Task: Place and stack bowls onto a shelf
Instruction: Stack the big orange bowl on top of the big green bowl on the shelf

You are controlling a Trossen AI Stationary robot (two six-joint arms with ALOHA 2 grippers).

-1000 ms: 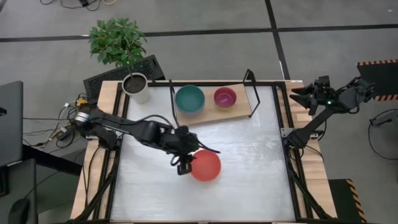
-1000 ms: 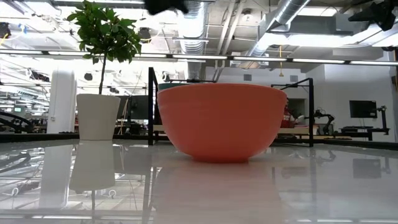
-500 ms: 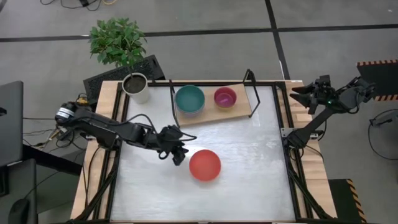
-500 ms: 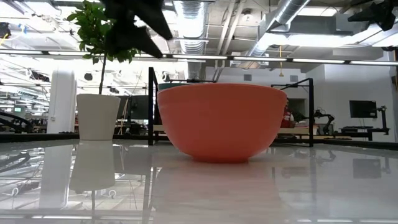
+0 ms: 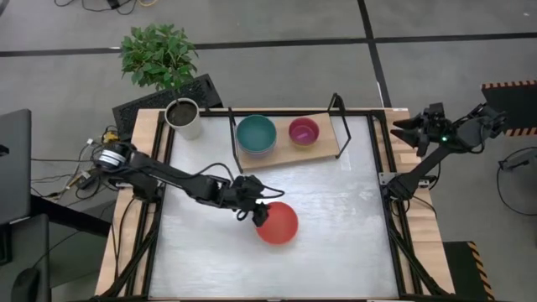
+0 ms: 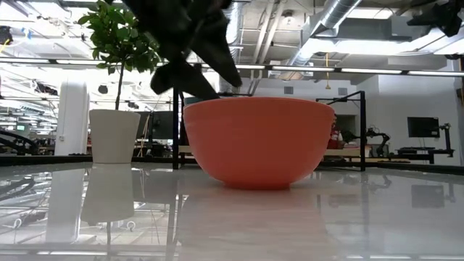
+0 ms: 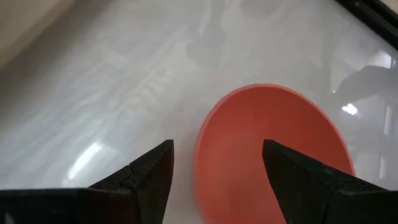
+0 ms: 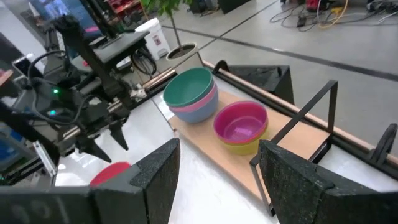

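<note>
A: Where did things stand with the orange-red bowl (image 5: 277,223)?

B: It sat upright on the white tabletop (image 5: 336,210), and the left gripper (image 7: 214,165) hung just above its near rim with its fingers spread wide, nothing between them. From the wrist, one finger (image 7: 149,177) was outside the wall and the other (image 7: 298,177) was over the hollow.

A: So the rim was lined up between them. What worried you?

B: The bowl looked smooth and round. If the fingers had closed off-centre on that curved wall, I judged it could have skidded across the glossy top or tipped out of the pinch.

A: And the shelf (image 5: 323,149)?

B: Well beyond the gripper, already holding a teal bowl (image 5: 256,132) nested in a blue bowl (image 8: 198,107), and a pink bowl (image 5: 304,131) in a yellow bowl (image 8: 245,144) beside it. A loosely held bowl could have clipped the black end frame (image 5: 341,117) or knocked a stack.

A: The right gripper (image 8: 217,180)?

B: Spread apart too, parked off the table's far side, holding nothing.
</note>
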